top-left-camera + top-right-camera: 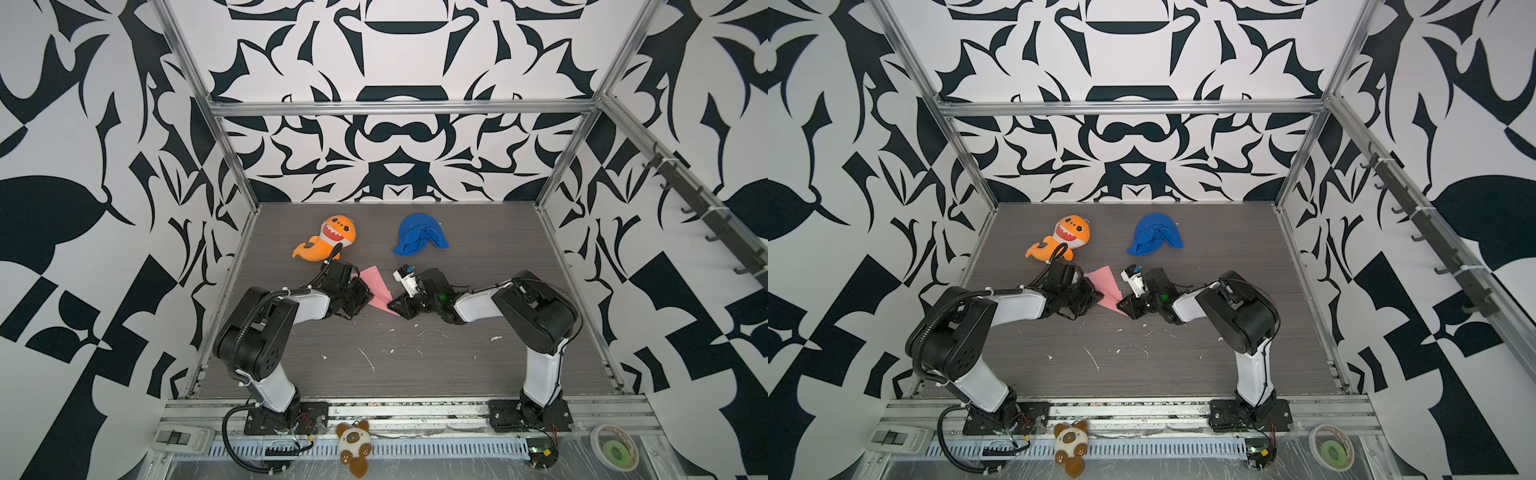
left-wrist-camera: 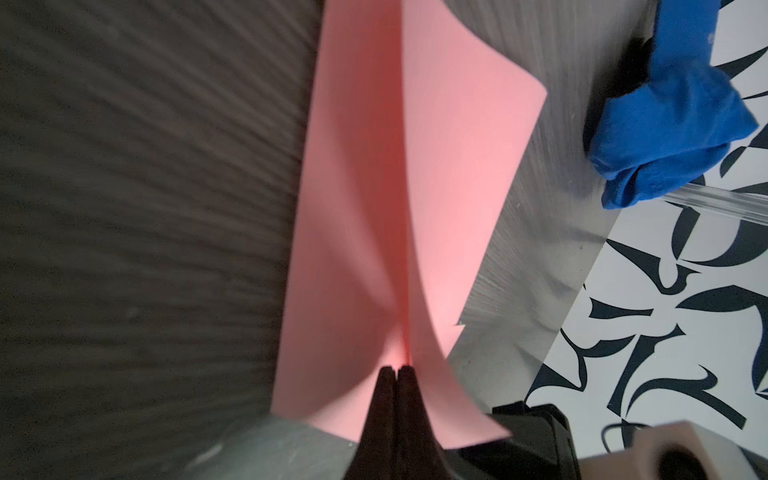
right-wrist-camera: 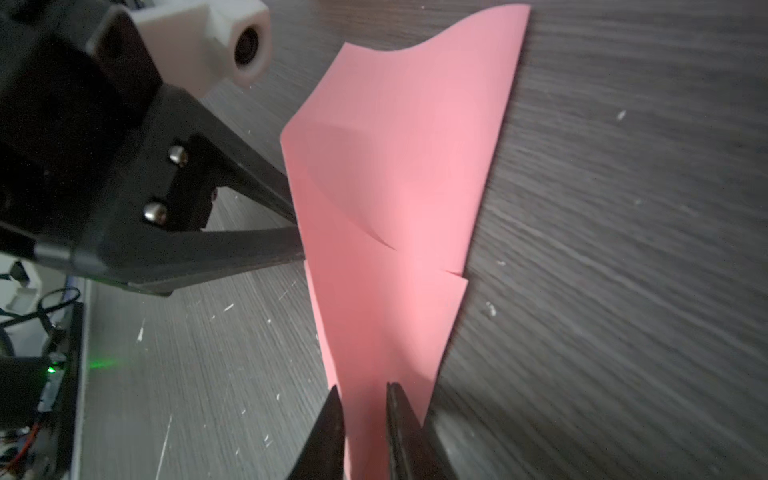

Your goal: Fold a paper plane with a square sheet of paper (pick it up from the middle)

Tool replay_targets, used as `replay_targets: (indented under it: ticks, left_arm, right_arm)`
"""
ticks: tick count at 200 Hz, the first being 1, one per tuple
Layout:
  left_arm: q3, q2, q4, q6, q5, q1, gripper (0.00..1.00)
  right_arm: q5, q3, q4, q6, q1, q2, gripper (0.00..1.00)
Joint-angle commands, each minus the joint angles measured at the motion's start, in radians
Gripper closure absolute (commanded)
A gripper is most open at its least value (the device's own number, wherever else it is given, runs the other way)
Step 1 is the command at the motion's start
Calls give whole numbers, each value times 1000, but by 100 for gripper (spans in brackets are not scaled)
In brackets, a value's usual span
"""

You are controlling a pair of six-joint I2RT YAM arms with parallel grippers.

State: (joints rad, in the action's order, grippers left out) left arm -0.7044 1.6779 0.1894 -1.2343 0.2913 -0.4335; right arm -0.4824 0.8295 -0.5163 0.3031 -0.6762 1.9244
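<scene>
The square sheet of paper [image 1: 375,284] [image 1: 1105,283] is pink and folded into a long pointed dart with two curling wings. It lies mid-table between my two grippers in both top views. My left gripper [image 2: 398,369] [image 1: 365,296] is shut on the central ridge of the paper [image 2: 365,187], and the wings spread to either side of the pinch. My right gripper [image 3: 363,395] [image 1: 394,305] is at the narrow end of the paper [image 3: 399,166]; its jaws stand slightly apart, open, with the paper between them. The left gripper's fingers [image 3: 266,245] reach behind the paper's edge.
An orange shark plush [image 1: 332,240] lies at the back left of the grey table [image 1: 415,361]. At the back middle sits a blue cloth lump [image 1: 420,235] [image 2: 673,124]. A small brown plush [image 1: 353,446] and a tape roll [image 1: 615,452] rest on the front rail.
</scene>
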Motion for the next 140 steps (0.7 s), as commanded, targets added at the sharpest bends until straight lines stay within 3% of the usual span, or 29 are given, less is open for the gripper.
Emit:
replay_targets:
  ticks: [1,99,140]
  left_arm:
    - [14,24,-38,-19,-20,-7,98]
    - [6,45,-101,-56,-58,-21,100]
    - [8,43,-101,-62,-60,-22,100]
  right_arm:
    - [120,27,118,-174,-31,-48,76]
    - [520,26,120,-349,-182,-95,72]
    - [587,59,107,-359,-203,-56,73]
